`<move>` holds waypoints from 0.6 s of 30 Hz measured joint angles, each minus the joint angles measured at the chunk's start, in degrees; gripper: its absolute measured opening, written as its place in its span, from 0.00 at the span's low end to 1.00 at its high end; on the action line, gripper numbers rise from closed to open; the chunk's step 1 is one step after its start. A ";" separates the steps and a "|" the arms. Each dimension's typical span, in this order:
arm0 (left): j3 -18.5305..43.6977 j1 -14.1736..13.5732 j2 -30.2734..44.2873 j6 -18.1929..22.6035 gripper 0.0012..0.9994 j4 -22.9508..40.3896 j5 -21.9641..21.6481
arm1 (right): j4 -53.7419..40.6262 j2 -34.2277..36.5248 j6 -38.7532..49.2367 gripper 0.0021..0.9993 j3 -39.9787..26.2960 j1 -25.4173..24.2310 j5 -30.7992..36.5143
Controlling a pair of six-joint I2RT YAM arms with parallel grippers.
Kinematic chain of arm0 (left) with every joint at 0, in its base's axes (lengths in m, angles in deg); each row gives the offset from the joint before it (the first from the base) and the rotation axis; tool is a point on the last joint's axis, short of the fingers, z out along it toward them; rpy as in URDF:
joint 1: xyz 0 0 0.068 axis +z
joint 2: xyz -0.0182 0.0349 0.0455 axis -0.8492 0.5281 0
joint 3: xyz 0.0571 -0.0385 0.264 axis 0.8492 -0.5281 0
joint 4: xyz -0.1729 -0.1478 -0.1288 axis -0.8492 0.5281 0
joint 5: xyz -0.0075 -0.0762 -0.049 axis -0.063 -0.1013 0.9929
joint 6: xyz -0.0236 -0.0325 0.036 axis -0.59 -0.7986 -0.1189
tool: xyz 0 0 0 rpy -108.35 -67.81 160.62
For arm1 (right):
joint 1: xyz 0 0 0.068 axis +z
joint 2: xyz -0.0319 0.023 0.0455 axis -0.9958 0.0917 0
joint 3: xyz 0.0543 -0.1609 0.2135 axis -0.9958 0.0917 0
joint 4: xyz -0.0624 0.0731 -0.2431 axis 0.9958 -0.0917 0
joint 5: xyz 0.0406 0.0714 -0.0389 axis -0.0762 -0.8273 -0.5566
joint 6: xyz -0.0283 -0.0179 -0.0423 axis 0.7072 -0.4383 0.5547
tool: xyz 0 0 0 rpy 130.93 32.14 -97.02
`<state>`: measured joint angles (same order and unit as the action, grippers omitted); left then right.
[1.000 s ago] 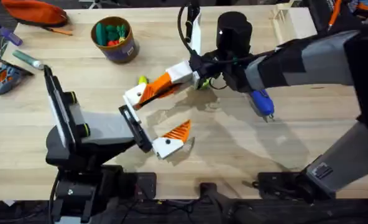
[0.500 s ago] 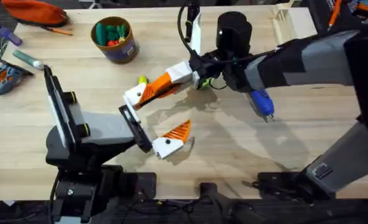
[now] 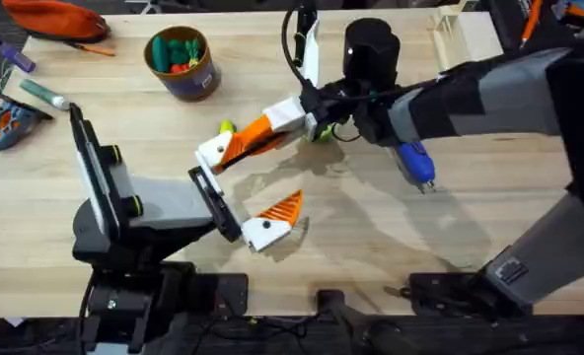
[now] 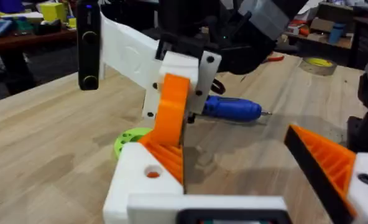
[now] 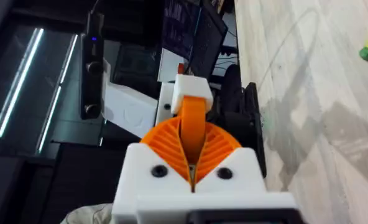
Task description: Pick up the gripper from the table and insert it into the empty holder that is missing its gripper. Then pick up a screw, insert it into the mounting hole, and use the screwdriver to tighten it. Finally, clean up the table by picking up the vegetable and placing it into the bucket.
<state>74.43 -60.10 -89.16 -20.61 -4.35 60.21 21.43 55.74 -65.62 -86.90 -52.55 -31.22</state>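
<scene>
The orange ribbed gripper (image 3: 249, 138) is my right gripper (image 3: 275, 124), which is shut on nothing and presses against the white holder (image 3: 213, 154) on my left arm. In the left wrist view the orange gripper (image 4: 171, 106) meets the holder (image 4: 145, 180) from above. My left gripper (image 3: 245, 187) is open, and its other finger carries an orange pad (image 3: 282, 208). The blue screwdriver (image 3: 415, 163) lies under the right arm. The yellow-green vegetable (image 3: 226, 127) lies just behind the holder. The bucket (image 3: 181, 61) stands at the back left.
A bright green disc (image 4: 131, 140) lies beside the holder. An orange pouch (image 3: 55, 18) and a grey-green marker (image 3: 43, 92) are at the far left. A black cylinder (image 3: 371, 44) and a wooden box (image 3: 460, 30) stand at the back.
</scene>
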 joint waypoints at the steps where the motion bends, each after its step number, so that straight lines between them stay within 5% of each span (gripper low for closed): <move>1: 0.00 0.00 0.00 0.00 0.99 0.00 0.00 | -0.02 0.00 0.03 0.01 0.00 0.00 0.00; 18: 0.00 0.00 0.00 -0.03 0.99 0.00 -0.19 | 0.71 0.27 -0.04 0.01 -0.02 0.11 0.22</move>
<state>74.43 -60.10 -89.16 -20.63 -4.35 60.01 22.14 56.01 -65.66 -86.92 -52.44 -31.00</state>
